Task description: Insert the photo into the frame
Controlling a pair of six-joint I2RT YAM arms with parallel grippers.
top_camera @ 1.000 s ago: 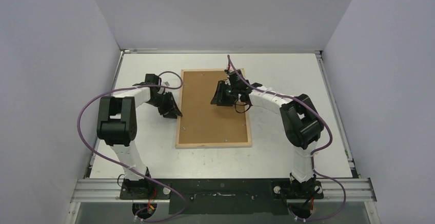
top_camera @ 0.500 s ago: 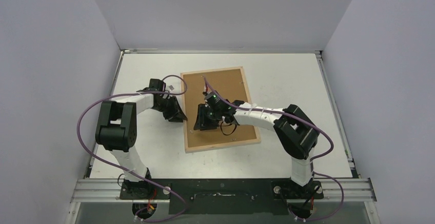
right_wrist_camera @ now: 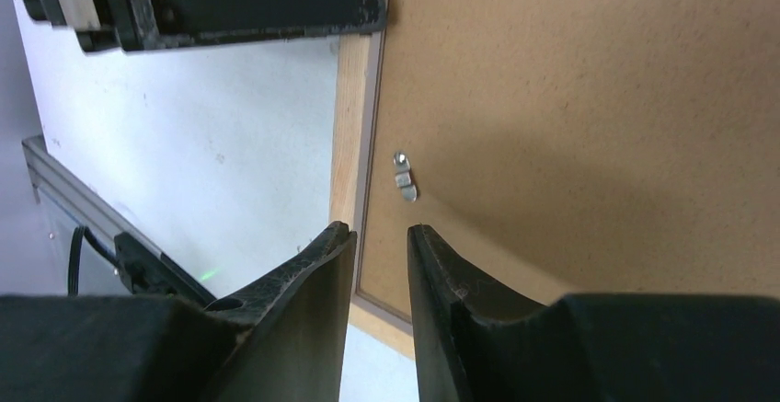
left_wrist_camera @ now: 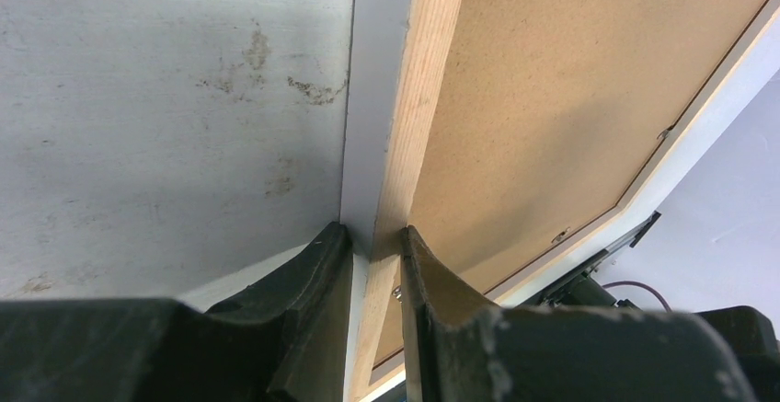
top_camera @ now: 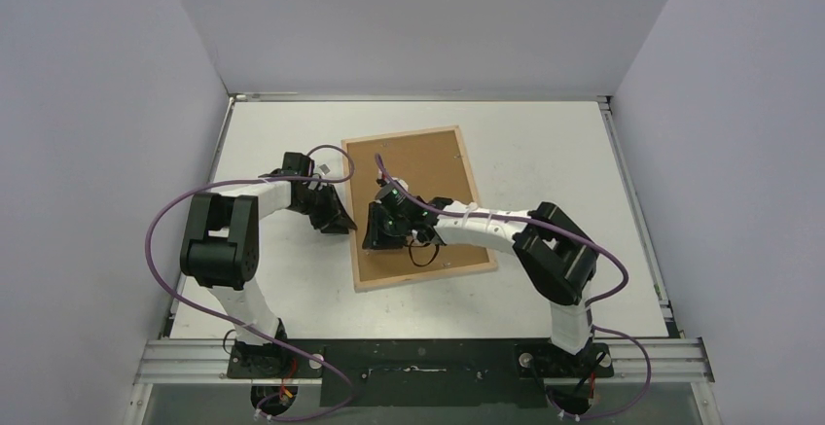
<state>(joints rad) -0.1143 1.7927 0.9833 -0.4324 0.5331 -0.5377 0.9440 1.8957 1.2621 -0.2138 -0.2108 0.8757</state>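
Observation:
The frame (top_camera: 465, 199) lies back side up on the table, slightly skewed, with a light wood rim around a brown backing board (top_camera: 428, 167). My left gripper (top_camera: 340, 223) is shut on the frame's left rim (left_wrist_camera: 432, 71), one finger on each side of the wood in the left wrist view (left_wrist_camera: 375, 236). My right gripper (top_camera: 375, 240) hovers over the frame's lower left part, narrowly open and empty (right_wrist_camera: 379, 232), next to the rim (right_wrist_camera: 348, 126) and a small metal tab (right_wrist_camera: 404, 179). The photo is out of view.
The white table (top_camera: 555, 162) is walled on three sides by grey panels. A metal rail (top_camera: 418, 357) runs along the near edge by the arm bases. The left gripper's body (right_wrist_camera: 230, 2) shows close above the right gripper's fingers.
The frame has turned a little counter-clockwise and shifted right. My right gripper moved from the board's upper right to its lower left. My left gripper closed in on the left rim.

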